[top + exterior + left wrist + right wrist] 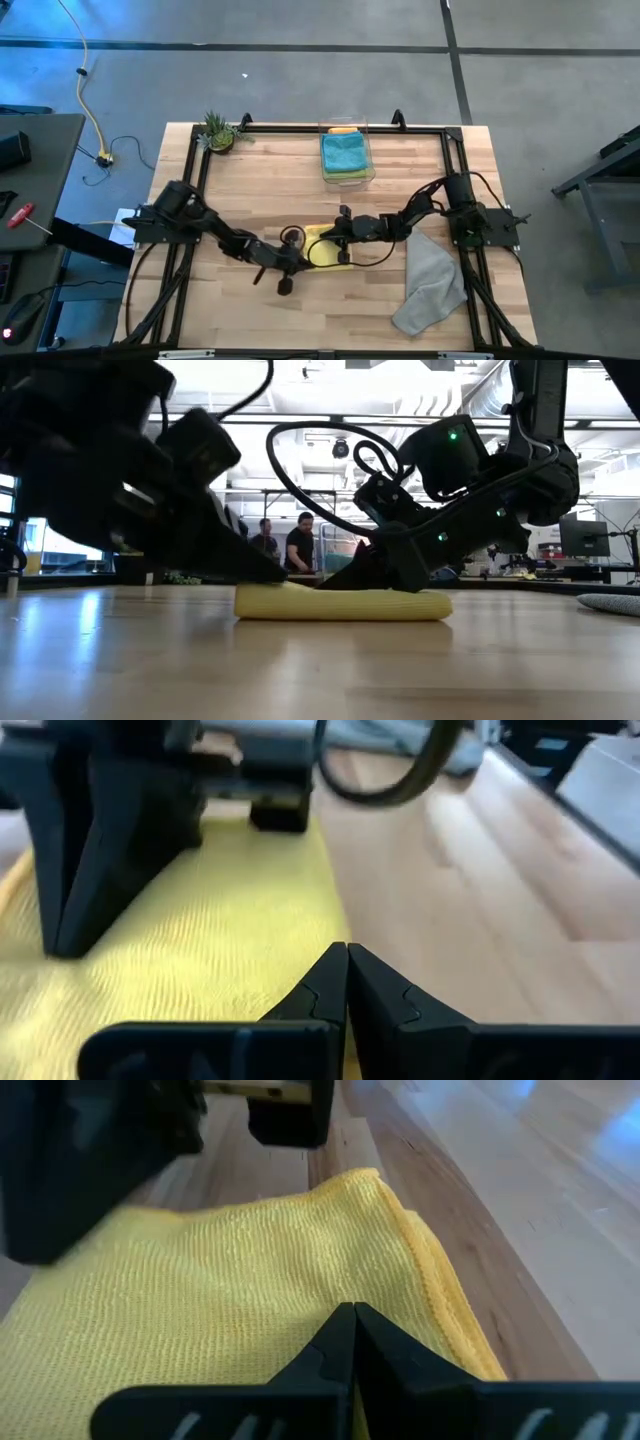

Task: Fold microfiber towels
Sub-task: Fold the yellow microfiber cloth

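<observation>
- Near the table's front middle, the folded yellow microfiber towel lay between both arms; the left gripper and right gripper were each clenched tight, pressing on it and grasping nothing.
- Folded teal blue towel topped the stack in the clear plastic bin; a lime green edge showed beneath.
- One crumpled grey towel seemingly remained unfolded.
- Counted: two arms, one bin, five towels discernible.
</observation>
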You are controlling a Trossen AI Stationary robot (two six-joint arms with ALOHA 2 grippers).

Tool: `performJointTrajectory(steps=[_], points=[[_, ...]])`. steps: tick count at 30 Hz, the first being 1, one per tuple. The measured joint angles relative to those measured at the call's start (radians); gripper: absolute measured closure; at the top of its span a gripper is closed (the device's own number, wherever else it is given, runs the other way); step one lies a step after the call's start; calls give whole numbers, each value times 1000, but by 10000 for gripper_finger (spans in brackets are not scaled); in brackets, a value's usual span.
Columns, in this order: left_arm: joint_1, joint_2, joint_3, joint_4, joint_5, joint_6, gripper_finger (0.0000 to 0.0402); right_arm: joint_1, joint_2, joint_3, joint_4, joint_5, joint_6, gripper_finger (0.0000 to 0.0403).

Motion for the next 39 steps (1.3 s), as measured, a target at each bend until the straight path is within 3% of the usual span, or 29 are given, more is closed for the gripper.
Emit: performJointTrajectory(steps=[10,16,21,33,39], points=[[-1,40,2,-45,-27,-77,401,2,-8,0,-16,7,13,403],[-1,40,2,-51,-22,-82,402,2,-111,-3,-92,6,11,403],[-1,40,2,-54,-22,-83,402,1,-132,-2,-42,-12,9,403],[-1,40,3,-57,-19,-80,402,-31,13,152,-86,-89,-69,403],[-1,40,3,-57,-17,-80,402,-57,58,155,-81,-86,-70,403]])
